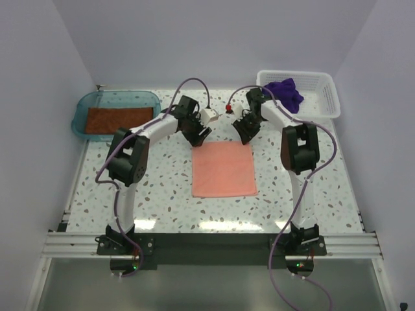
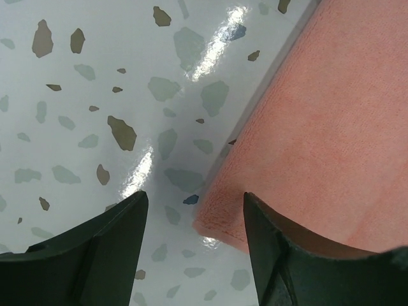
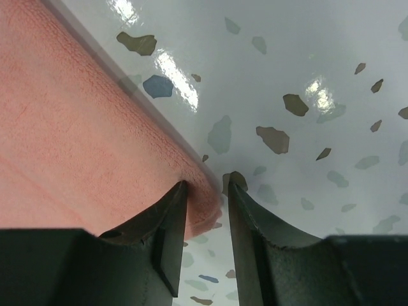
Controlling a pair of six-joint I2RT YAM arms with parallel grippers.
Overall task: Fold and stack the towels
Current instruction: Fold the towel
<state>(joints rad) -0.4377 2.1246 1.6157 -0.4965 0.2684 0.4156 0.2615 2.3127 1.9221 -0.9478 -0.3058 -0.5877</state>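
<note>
Pink towel (image 1: pixel 224 170) lies flat and unfolded mid-table on the speckled tabletop (image 1: pixel 311 188), square to your arms. Both of your grippers are down at its far edge, one per corner.

Left gripper (image 1: pixel 198 135) is at the far-left corner. In the left wrist view its fingers (image 2: pixel 95 255) are spread wide. One is over bare tabletop (image 2: pixel 95 95), the other over the pink towel (image 2: pixel 331 127), and the towel's corner sits in the gap between them. Nothing is pinched there.

Right gripper (image 1: pixel 246 133) is at the far-right corner. In the right wrist view the right gripper (image 3: pixel 207 185) has its fingers (image 3: pixel 159 236) close together with only a narrow gap. The corner of the pink towel (image 3: pixel 76 127) pokes into that gap against one finger, and a sliver of tabletop shows between the corner and the other finger. So the jaws are apart and you have no pinch on the cloth.

The rust brown towel (image 1: pixel 110 120) lies flat in the teal tray (image 1: pixel 83 103) at the far left. The purple towel (image 1: pixel 285 92) is bunched in the white mesh basket (image 1: pixel 324 91) at the far right. Both sit well apart from the pink one. Only the rust brown one is folded, and nothing is stacked.
</note>
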